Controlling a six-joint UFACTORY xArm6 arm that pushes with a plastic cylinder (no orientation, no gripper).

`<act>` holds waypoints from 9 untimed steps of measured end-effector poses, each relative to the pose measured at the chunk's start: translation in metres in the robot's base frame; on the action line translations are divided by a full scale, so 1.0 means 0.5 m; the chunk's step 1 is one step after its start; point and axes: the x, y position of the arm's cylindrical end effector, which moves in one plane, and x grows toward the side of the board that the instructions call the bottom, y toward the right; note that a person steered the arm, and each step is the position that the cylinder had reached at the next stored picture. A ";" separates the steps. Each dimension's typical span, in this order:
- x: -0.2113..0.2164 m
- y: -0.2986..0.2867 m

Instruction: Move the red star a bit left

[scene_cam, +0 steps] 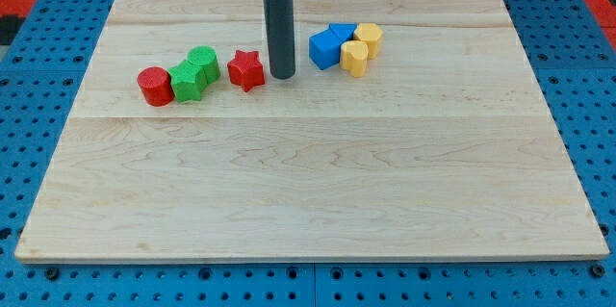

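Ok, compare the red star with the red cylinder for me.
The red star has a pointed outline; the red cylinder is round. The star stands alone just left of my tip; the cylinder sits at the row's left end, against the green blocks. Both are red and similar in size.

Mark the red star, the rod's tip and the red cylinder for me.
red star (246, 69), camera view, centre of its top face.
my tip (282, 76), camera view, rod's very bottom end.
red cylinder (154, 85), camera view, its top face.

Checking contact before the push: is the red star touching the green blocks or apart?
Apart: bare wood shows between the red star and the green blocks. My tip sits at its right.
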 end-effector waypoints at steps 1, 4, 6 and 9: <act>0.001 0.003; -0.008 0.020; -0.011 -0.027; 0.000 -0.097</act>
